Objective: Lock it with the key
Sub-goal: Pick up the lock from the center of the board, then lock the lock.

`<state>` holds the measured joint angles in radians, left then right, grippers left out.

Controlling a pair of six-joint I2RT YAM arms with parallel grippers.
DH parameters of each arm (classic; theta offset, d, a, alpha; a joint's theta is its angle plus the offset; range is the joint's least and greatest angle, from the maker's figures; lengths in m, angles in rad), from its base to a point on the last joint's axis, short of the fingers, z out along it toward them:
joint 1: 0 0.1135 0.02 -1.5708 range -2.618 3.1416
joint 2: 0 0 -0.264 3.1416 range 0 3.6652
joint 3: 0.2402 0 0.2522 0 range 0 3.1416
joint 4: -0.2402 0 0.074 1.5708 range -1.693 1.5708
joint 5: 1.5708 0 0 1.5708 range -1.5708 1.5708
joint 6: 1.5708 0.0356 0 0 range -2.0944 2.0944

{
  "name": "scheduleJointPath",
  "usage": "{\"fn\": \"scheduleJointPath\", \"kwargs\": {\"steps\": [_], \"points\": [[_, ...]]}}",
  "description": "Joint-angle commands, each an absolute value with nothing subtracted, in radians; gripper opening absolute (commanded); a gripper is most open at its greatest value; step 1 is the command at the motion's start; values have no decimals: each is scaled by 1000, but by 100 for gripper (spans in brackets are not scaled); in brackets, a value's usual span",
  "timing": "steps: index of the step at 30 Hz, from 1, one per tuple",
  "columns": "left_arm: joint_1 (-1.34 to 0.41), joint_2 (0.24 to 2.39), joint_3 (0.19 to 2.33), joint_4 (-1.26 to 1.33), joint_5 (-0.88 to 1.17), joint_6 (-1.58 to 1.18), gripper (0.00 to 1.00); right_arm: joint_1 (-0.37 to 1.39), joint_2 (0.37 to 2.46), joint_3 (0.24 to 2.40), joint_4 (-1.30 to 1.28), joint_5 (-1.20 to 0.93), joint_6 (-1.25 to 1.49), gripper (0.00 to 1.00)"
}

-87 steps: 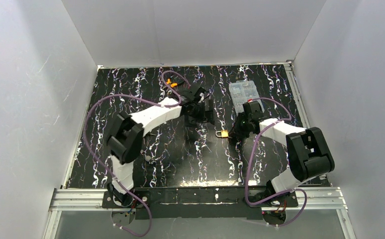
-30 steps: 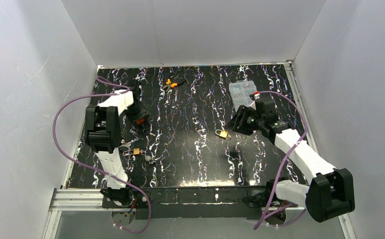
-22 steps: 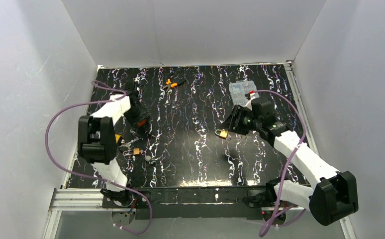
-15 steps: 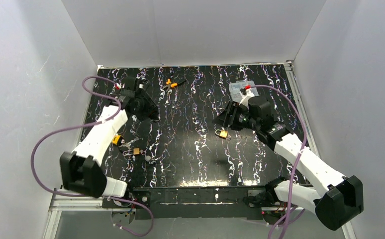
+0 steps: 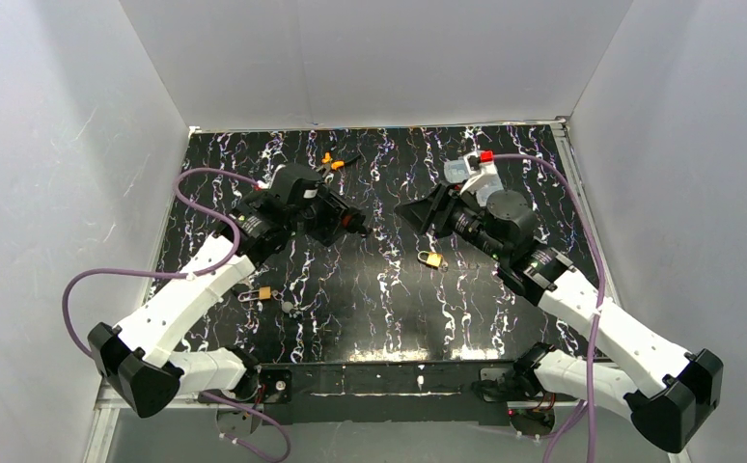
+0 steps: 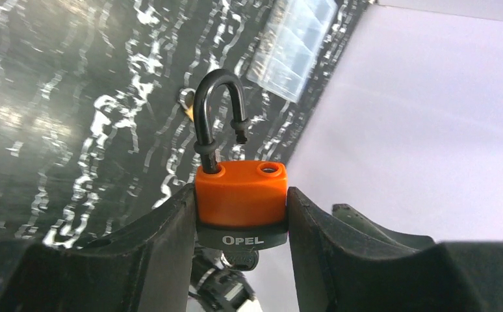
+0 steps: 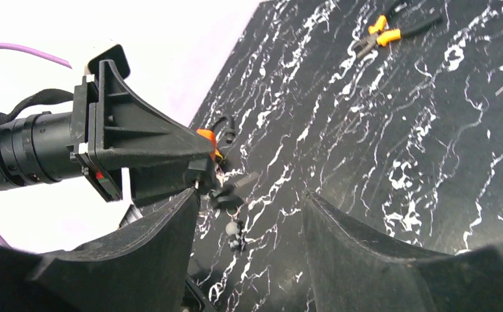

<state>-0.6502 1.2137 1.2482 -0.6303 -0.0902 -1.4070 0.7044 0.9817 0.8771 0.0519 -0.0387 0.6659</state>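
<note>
Above the black marbled table (image 5: 389, 309), both arms are raised and point toward each other
Left arm stretches forward and inward; the left gripper (image 5: 348, 220) clamps the orange padlock (image 6: 239, 194) by its body, shackle upward and swung open, with the key (image 6: 239, 261) under the body. Right arm reaches forward and inward too; the right gripper (image 7: 250, 194) has its jaws wide with nothing between them, near the padlock but apart from it

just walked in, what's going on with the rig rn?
The left gripper is clamped on an orange padlock, held up off the table with its shackle open and a key sticking out of the underside. The right gripper is open and empty, facing that lock without touching the key. A small brass padlock lies untouched.
</note>
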Motion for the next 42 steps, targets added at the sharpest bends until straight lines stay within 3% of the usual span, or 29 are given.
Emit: {"fn": "scheduleJointPath", "kwargs": {"steps": [1, 19, 23, 32, 34, 36, 37, 38, 40, 42], "points": [[-712, 1220, 1340, -556, -152, -1571, 0, 756, 990, 934, 171, 57, 599, 67], [-807, 1266, 1399, -458, -191, -1624, 0, 843, 1081, 1004, 213, 93, 561, 68], [-817, 1266, 1406, -441, -189, -1626, 0, 848, 1089, 1001, 218, 113, 564, 64], [-841, 1253, 1414, -425, -190, -1628, 0, 850, 1089, 985, 254, 178, 597, 42], [-844, 1245, 1409, -422, -185, -1626, 0, 850, 1094, 994, 253, 182, 604, 30], [-844, 1236, 1402, -412, -172, -1611, 1, 850, 1098, 1002, 247, 185, 614, 10], [-844, 1229, 1400, -407, -165, -1599, 6, 850, 1097, 1005, 244, 189, 619, 2], [-844, 1220, 1398, -402, -158, -1586, 18, 850, 1093, 1006, 240, 195, 622, 1], [-844, 1201, 1390, -390, -146, -1545, 54, 850, 1079, 1001, 234, 203, 630, 1], [-844, 1178, 1382, -388, -135, -1496, 77, 849, 1063, 998, 226, 205, 634, 1]]}}
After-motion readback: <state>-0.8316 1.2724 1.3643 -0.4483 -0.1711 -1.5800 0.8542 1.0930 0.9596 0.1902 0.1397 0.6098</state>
